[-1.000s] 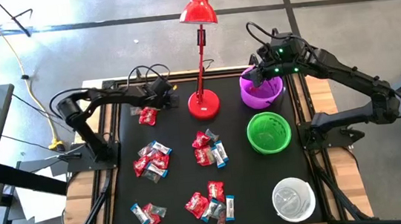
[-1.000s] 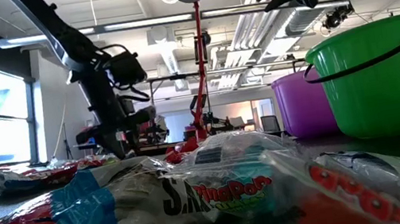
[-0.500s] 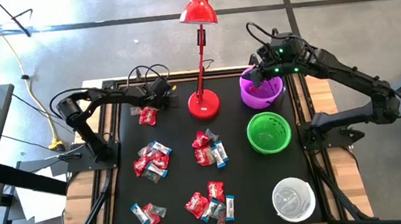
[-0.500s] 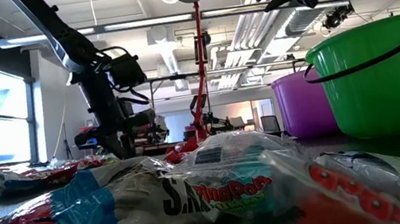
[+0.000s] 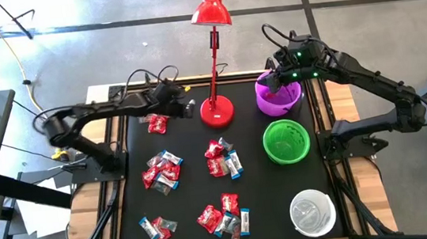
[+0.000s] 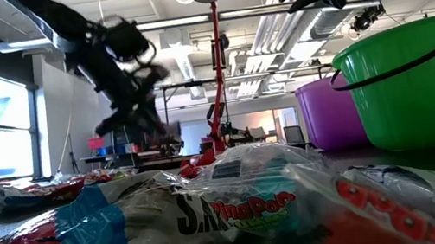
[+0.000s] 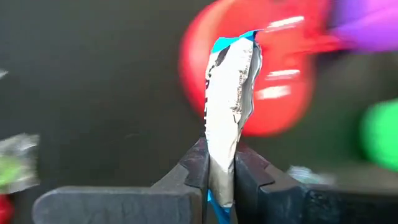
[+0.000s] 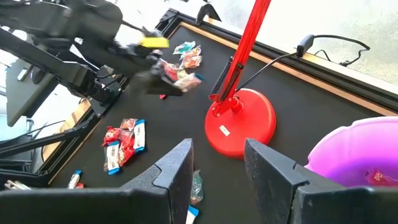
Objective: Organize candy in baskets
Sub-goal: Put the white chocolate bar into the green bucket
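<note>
Beside the lamp base [image 5: 217, 113], left gripper [image 7: 221, 177] pinches a blue-silver candy [image 7: 229, 106] upright, lifted since earlier; right gripper [image 8: 216, 163], fingers spread, hovers over the purple basket [image 5: 278, 97].

Both arms are dark, near-black, built of slim jointed links with thin black cables looping off the wrists. The right arm [image 5: 368, 79] carries small green lights near its wrist. The left gripper [image 7: 221, 171] has matte black fingers with stepped, notched inner edges.

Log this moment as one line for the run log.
left gripper: shut on blue-and-white candy, lifted | right gripper: open, over purple basket
</note>
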